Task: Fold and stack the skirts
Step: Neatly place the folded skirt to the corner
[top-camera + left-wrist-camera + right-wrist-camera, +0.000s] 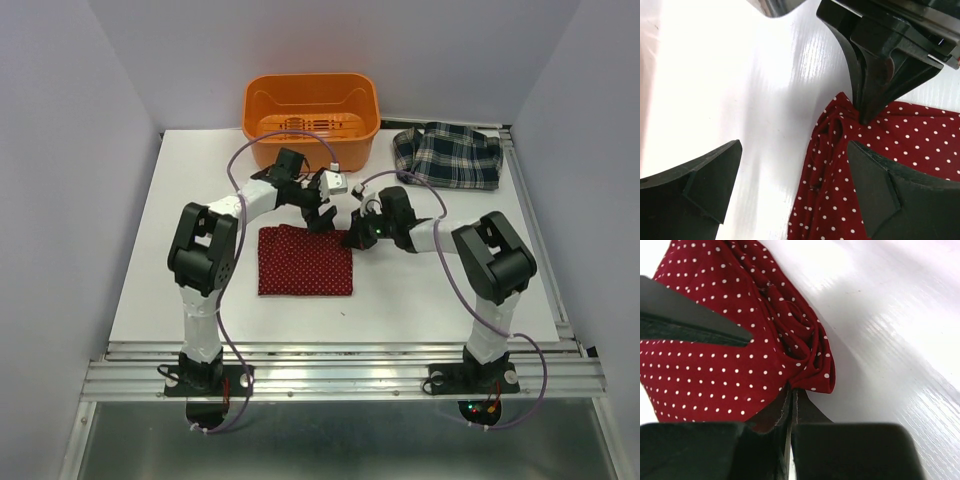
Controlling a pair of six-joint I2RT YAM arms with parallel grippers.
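Dark red cloth skirt with tiny white dots (305, 262): lies as a flat, roughly square fold on the white table top (200, 290), near the middle, between the two arms. Its far right corner is gathered into tight wrinkles and lifted slightly off the surface, as the wrist views show (840, 165) (740, 370). Right gripper (791, 401): jaws closed tight on that bunched corner, the cloth pinched between the black fingertips; seen from the left wrist as a dark wedge coming down onto the fabric (863, 118), and from above at the skirt's far right corner (353, 240). Left gripper (793, 150): jaws spread wide and holding nothing, poised at the same far edge (322, 212), one finger (890, 195) over the dotted cloth, the other over bare table; whether either touches cannot be told. Dark green, navy and white plaid cloth skirt (447, 156): loosely crumpled at the far right of the table, well apart from the red skirt. Orange plastic bin (360, 140): at the far edge, centre, near the plaid skirt.
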